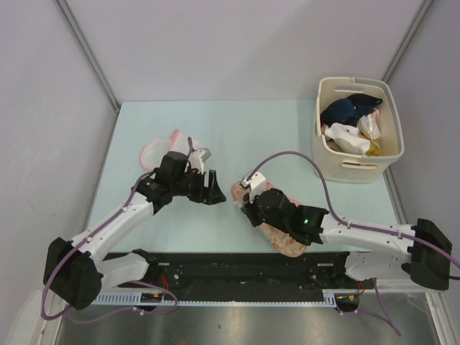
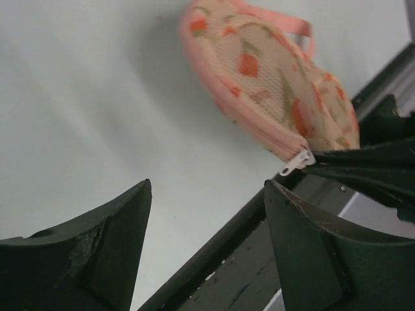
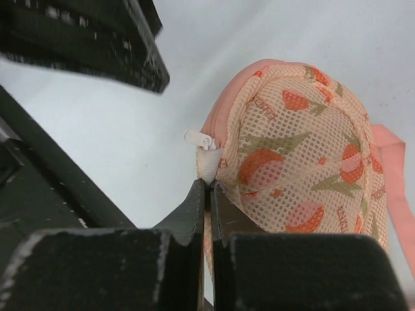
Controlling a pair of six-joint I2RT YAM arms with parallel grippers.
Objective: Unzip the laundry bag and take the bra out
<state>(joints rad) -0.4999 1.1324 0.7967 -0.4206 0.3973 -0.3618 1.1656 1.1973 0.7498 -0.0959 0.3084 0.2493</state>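
The laundry bag (image 1: 286,243), cream-peach mesh with orange-red print and pink edging, is held up near the front of the table under my right arm. My right gripper (image 1: 243,204) is shut on the bag's edge at its zipper end (image 3: 209,183), just below the white zipper pull (image 3: 198,138). The bag (image 3: 305,149) bulges to the right of the jaws. My left gripper (image 1: 215,190) is open and empty, a short way left of the bag. In the left wrist view its jaws (image 2: 207,188) stand wide apart, with the bag (image 2: 272,84) and zipper pull (image 2: 295,163) beyond them. The bra is hidden.
A white round cloth piece with pink edge (image 1: 158,149) lies behind the left arm. A cream basket (image 1: 321,154) with navy and white garments stands at the back right. The black rail (image 1: 237,267) runs along the table's near edge.
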